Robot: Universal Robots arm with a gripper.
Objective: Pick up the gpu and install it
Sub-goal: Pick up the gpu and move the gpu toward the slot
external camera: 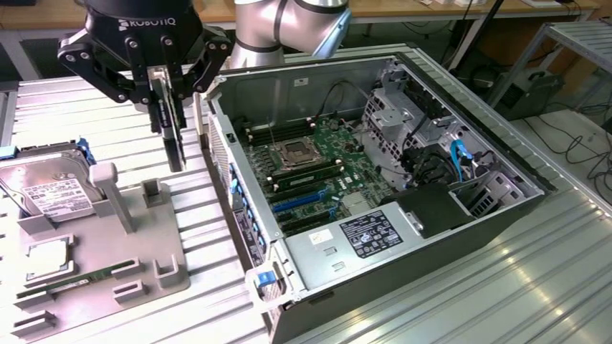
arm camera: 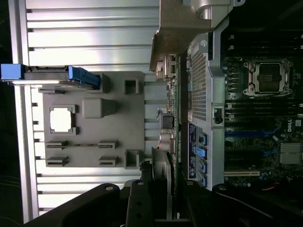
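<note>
Exterior view, left to right: a hard drive (external camera: 53,190) stands in the grey fixture tray (external camera: 143,244) on the slatted table (external camera: 57,115). Above the tray's right part, the pincer (external camera: 166,86) is clamped on the gpu (external camera: 173,143). The card hangs on edge, clear of the tray, just beside the open computer case (external camera: 497,215). The motherboard (external camera: 316,172) lies exposed inside.

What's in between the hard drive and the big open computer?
In the exterior view, the gpu hangs on edge in the gripper, above the gray tray.
</note>
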